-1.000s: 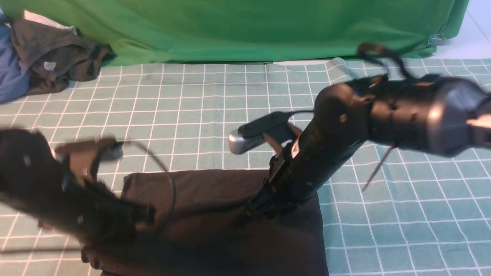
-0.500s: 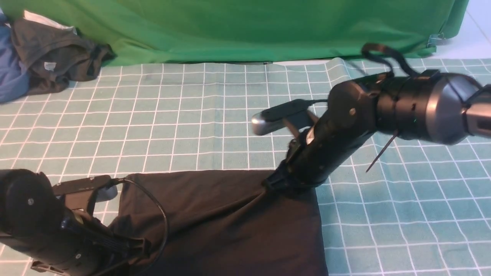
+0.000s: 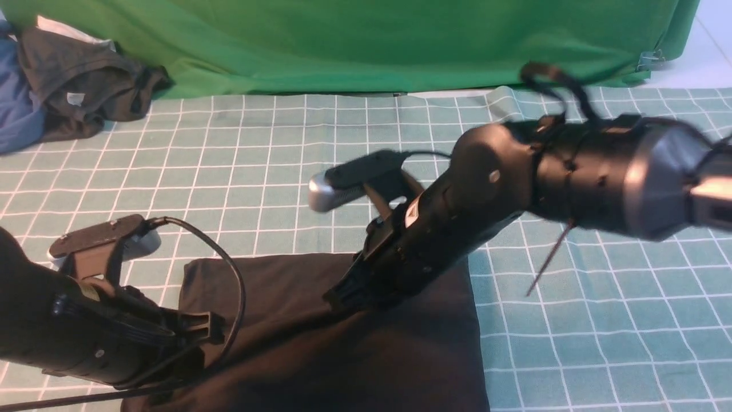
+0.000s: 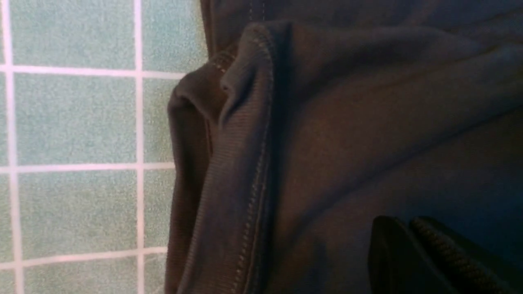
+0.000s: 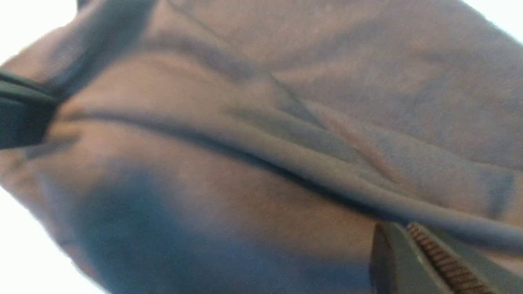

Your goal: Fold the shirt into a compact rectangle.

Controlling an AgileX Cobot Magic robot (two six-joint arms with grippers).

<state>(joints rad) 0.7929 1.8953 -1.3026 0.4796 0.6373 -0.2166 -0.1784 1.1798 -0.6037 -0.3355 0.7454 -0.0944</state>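
Note:
The black shirt (image 3: 400,355) lies as a folded slab on the near part of the checked tablecloth (image 3: 286,160). My right gripper (image 3: 337,300) comes down onto its far half and is shut on a pinch of the shirt. A taut ridge of cloth runs from there to my left gripper (image 3: 209,337), which is shut on the shirt at its near left edge. In the left wrist view the hemmed edge of the shirt (image 4: 245,163) bunches beside the shut left gripper (image 4: 408,228). In the right wrist view, the shirt (image 5: 245,81) fills the frame, with a fold at the shut right gripper (image 5: 402,230).
A dark grey garment (image 3: 86,86) with a pale tag and a blue garment (image 3: 17,114) are heaped at the far left corner. A green backdrop (image 3: 372,40) hangs along the far edge. The tablecloth is rucked up at the back right (image 3: 503,97).
My right gripper swung out to the right and then came back left over the shirt, dragging cloth along. My left arm dropped from a blurred sweep to the shirt's near left edge.

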